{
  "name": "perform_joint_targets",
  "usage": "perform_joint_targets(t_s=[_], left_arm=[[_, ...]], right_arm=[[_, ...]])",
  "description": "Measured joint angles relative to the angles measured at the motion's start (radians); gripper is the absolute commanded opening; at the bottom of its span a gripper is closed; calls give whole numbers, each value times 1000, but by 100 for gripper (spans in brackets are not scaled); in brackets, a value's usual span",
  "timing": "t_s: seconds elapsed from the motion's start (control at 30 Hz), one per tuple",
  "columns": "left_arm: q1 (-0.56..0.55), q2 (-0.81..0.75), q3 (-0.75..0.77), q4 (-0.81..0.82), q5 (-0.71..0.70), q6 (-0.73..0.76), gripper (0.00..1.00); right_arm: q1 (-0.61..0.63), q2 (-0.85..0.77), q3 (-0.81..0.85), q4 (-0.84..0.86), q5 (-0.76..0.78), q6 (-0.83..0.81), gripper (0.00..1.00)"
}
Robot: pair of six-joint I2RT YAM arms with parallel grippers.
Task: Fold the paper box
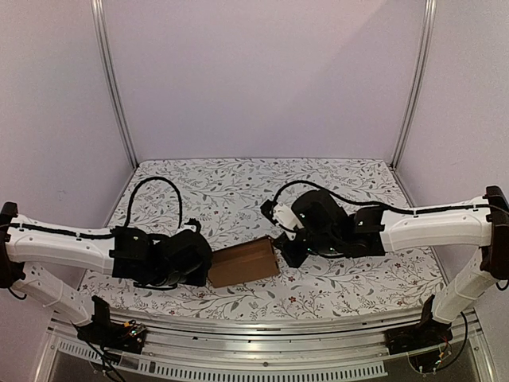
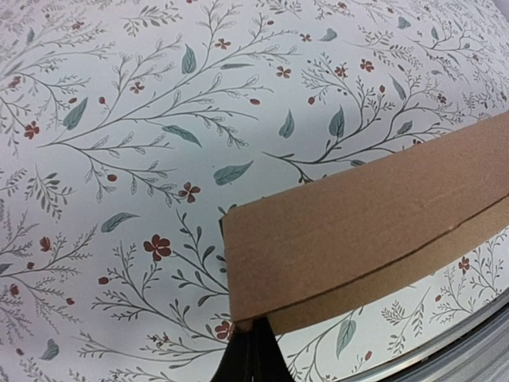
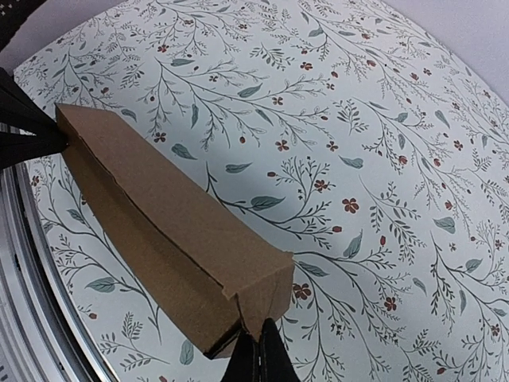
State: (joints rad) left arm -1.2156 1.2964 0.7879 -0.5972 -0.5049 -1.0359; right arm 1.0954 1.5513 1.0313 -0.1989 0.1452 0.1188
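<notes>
Only wrist views show both end effectors (image 2: pixel 253 354) (image 3: pixel 256 356) pinching the paper box (image 2: pixel 358 231).

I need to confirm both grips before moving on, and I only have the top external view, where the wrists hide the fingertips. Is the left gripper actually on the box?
Observer: Yes. In the left wrist view the left gripper is shut at a corner of the paper box, where two layers meet.
Operator: And the right?
Observer: The right gripper is shut on the opposite end, at a folded corner.
Operator: Is the box lying flat?
Observer: No. The right wrist view shows it folded along a crease into a long ridge.
</notes>
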Motion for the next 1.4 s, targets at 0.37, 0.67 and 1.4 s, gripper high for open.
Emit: perform_joint_targets(t_s=[0.37,0.67,1.4], left_arm=[[0,-1,15,-3,-10,26,10],[0,0,15,5,-10,26,15],[0,18,47,-31,-68,38,30]], right_arm=[[39,4,-13,-23,66,36,0],[74,6,-32,-21,122,43,0],[115,6,-94,14,153,62,0]])
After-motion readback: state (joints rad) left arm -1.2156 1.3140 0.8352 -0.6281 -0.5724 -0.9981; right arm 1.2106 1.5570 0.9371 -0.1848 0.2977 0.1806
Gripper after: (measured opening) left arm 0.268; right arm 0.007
